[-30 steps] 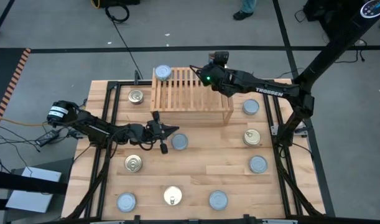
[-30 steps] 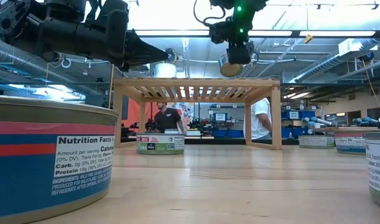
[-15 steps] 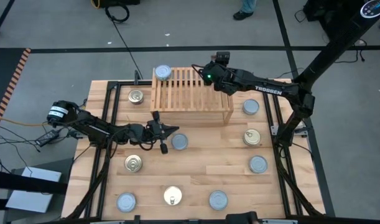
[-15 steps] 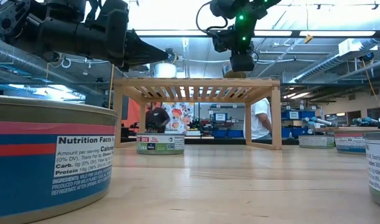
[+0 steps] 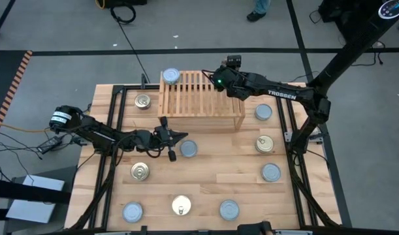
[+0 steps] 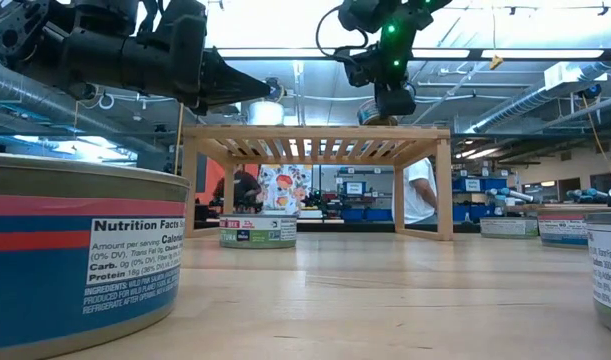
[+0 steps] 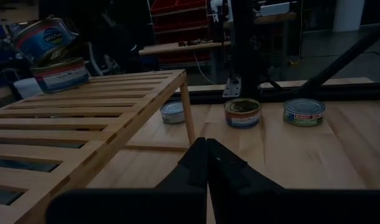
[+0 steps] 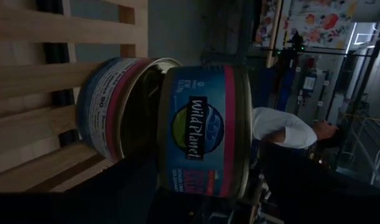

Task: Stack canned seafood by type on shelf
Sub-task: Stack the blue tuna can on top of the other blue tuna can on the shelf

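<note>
The right gripper (image 5: 215, 75) is held over the far right part of the shelf (image 5: 186, 98). Just under it, two tins are seen in the left wrist view: a lower tin (image 7: 62, 73) set flat on the slats, and an upper tin (image 7: 43, 37) tilted above it, right at the gripper. In the right wrist view the upper tin (image 8: 202, 134) fills the middle, close to the camera, with the lower tin (image 8: 109, 106) just behind it on the slats. Whether the upper tin is gripped or has been let go cannot be told, nor whether the two tins touch.

A third tin (image 5: 171, 76), silver-lidded, is set on the shelf's far left corner.

The left gripper (image 5: 179, 136) is held near the shelf's front edge, above the table, its fingers (image 7: 199, 163) pressed together on nothing. Just in front of the shelf a silver tin (image 5: 188, 149) is left on the table, and a gold tin (image 5: 142, 101) lies just left of the shelf.
</note>
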Robot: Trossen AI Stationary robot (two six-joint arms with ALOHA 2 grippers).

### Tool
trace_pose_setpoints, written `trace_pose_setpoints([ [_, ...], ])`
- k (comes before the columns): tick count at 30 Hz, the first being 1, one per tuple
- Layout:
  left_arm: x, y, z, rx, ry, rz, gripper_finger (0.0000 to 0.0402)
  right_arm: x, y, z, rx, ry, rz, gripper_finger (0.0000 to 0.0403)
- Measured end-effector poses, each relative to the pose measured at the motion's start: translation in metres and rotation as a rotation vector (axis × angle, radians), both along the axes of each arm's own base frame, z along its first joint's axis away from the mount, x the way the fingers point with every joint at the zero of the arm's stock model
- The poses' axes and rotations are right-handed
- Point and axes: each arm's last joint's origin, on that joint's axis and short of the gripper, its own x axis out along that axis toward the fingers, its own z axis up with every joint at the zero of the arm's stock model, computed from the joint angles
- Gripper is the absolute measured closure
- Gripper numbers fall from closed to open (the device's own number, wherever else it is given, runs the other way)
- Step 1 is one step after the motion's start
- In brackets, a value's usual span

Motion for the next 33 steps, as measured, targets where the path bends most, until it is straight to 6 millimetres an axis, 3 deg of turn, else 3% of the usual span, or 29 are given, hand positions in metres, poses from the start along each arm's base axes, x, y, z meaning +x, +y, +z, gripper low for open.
trace_pose_setpoints([
  [8, 0.0, 0.0, 0.0, 0.0, 0.0, 0.0, 0.0397, -0.002, 0.001, -0.001, 0.014, 0.006, -0.011, 0.011],
  [18, 0.0, 0.0, 0.0, 0.0, 0.004, -0.009, 0.0397, -0.005, 0.004, 0.015, 0.131, -0.128, -0.029, 0.0109],
  [33, 0.0, 0.0, -0.001, 0.001, 0.008, -0.012, 0.0397, -0.018, -0.017, 0.016, 0.26, -0.25, -0.085, 0.011],
])
